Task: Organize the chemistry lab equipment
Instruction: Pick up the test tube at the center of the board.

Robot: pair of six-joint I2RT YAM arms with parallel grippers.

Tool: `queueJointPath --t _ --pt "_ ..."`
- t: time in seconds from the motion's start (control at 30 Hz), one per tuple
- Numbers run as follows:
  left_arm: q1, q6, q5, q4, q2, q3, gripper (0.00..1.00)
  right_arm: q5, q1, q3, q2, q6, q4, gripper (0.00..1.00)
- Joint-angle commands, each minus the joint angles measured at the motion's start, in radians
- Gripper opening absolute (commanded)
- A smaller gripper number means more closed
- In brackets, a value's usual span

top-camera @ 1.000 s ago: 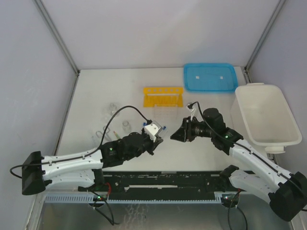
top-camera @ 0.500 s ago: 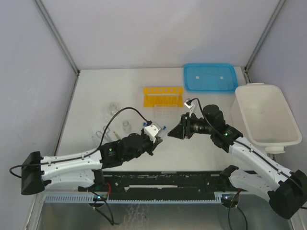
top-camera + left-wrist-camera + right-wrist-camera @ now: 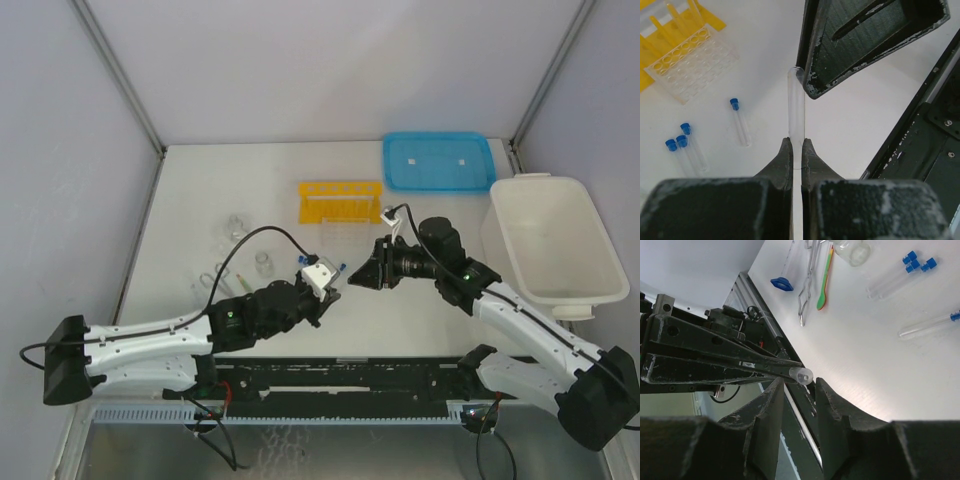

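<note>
My left gripper (image 3: 796,142) is shut on a small clear tube (image 3: 796,115) that sticks straight out from its fingertips, rounded end forward, with no cap showing. My right gripper (image 3: 798,385) faces it, open, and the tube's end (image 3: 801,375) sits just at the mouth of its jaws, touching neither finger. The two grippers meet over the middle of the table, left gripper (image 3: 333,277) and right gripper (image 3: 358,278). Four blue-capped tubes (image 3: 740,122) lie on the table below. The yellow tube rack (image 3: 340,202) stands behind them.
Thin metal tongs (image 3: 807,285), a green-tipped stick (image 3: 824,280) and a clear glass vessel (image 3: 852,250) lie at the table's left. The blue lid (image 3: 438,162) is at the back right. The big white tub (image 3: 555,240) is on the right.
My right gripper has moved left and slightly back, up to the end of the tube held by my left gripper. The left arm has barely shifted.
</note>
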Motion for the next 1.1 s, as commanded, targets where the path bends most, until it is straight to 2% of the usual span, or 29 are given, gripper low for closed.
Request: queueJointPath --t 0.0,0.23,0.3,0.47,0.63,0.7,0.73,0.8,0.83,0.87,0.9,1.07 --pt "-0.015 0.013 -0.010 0.045 -0.009 -0.003 0.00 -0.004 -0.002 0.048 0.011 -0.022 0.060 0.31" --pt "-0.021 0.013 -0.012 0.048 -0.003 -0.001 0.00 -0.014 -0.004 0.052 0.031 -0.017 0.073 0.28" --pt "-0.021 0.014 -0.014 0.048 0.002 0.001 0.00 -0.018 -0.004 0.052 0.032 -0.016 0.075 0.23" --pt "-0.021 0.014 -0.031 0.041 0.013 0.006 0.00 -0.020 -0.003 0.057 0.030 -0.020 0.063 0.01" --pt "-0.021 0.010 -0.075 0.025 0.020 0.013 0.02 0.002 -0.004 0.063 0.033 -0.028 0.042 0.00" --pt "-0.021 0.001 -0.107 0.015 0.029 0.016 0.11 0.037 -0.004 0.071 0.042 -0.035 0.027 0.00" --pt "-0.021 -0.008 -0.134 0.005 0.035 0.018 0.23 0.065 -0.005 0.077 0.048 -0.043 0.014 0.00" --pt "-0.012 -0.030 -0.170 -0.015 0.048 0.023 0.39 0.126 -0.006 0.100 0.066 -0.059 -0.007 0.00" --pt "0.000 -0.044 -0.173 -0.026 0.055 0.025 0.55 0.168 -0.008 0.114 0.079 -0.069 -0.023 0.00" --pt "0.023 -0.061 -0.156 -0.035 0.065 0.028 0.92 0.210 -0.011 0.133 0.095 -0.079 -0.039 0.00" --pt "0.055 -0.077 -0.118 -0.044 0.074 0.029 0.99 0.251 -0.014 0.151 0.112 -0.088 -0.048 0.00" --pt "0.237 -0.137 0.102 -0.047 0.123 0.029 1.00 0.461 -0.019 0.275 0.227 -0.141 -0.085 0.00"
